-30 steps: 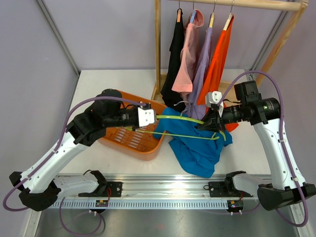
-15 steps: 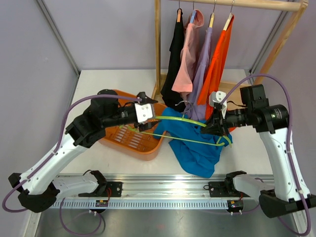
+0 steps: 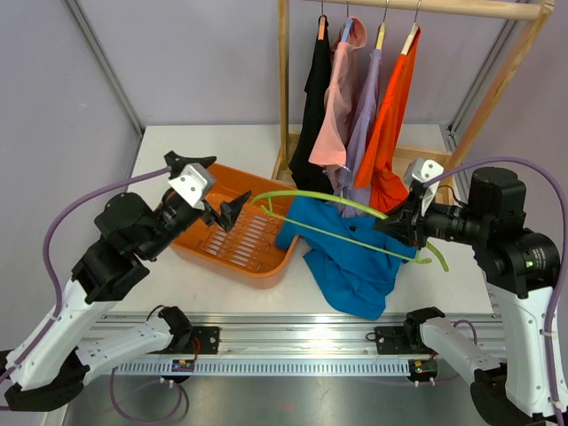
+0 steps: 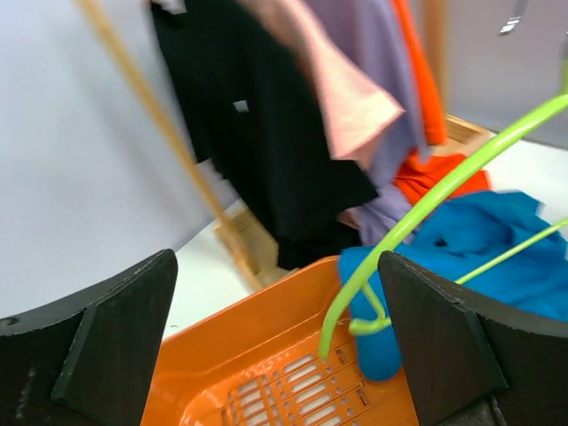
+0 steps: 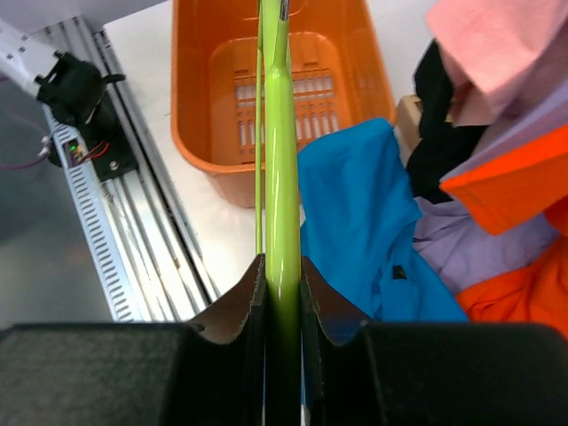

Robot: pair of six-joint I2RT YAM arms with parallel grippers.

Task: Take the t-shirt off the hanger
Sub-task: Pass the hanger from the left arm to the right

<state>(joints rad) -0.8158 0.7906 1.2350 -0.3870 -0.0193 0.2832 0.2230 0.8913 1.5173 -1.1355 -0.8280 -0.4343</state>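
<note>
The blue t-shirt [image 3: 355, 271] lies crumpled on the table, one corner against the orange basket [image 3: 197, 238]. My right gripper [image 3: 401, 227] is shut on the green hanger [image 3: 333, 202], which it holds in the air over the shirt. The hanger's far tip reaches over the basket. In the right wrist view the hanger [image 5: 280, 133] runs straight out from the shut right gripper [image 5: 282, 275], with the t-shirt [image 5: 355, 213] below to the right. My left gripper [image 3: 216, 188] stands open over the basket, apart from the hanger. The left wrist view shows the hanger [image 4: 426, 202] in front of the open left gripper [image 4: 275, 355], touching neither finger.
A wooden rack [image 3: 284, 89] at the back holds black [image 3: 315, 98], pink [image 3: 335, 98], lilac [image 3: 362, 124] and orange [image 3: 390, 115] garments that hang down to the table just behind the t-shirt. A metal rail [image 3: 293, 342] runs along the near edge.
My left gripper opened, let go of the hanger and drew back to the left. My right gripper carried the hanger to the right, and the t-shirt stayed on the table.
</note>
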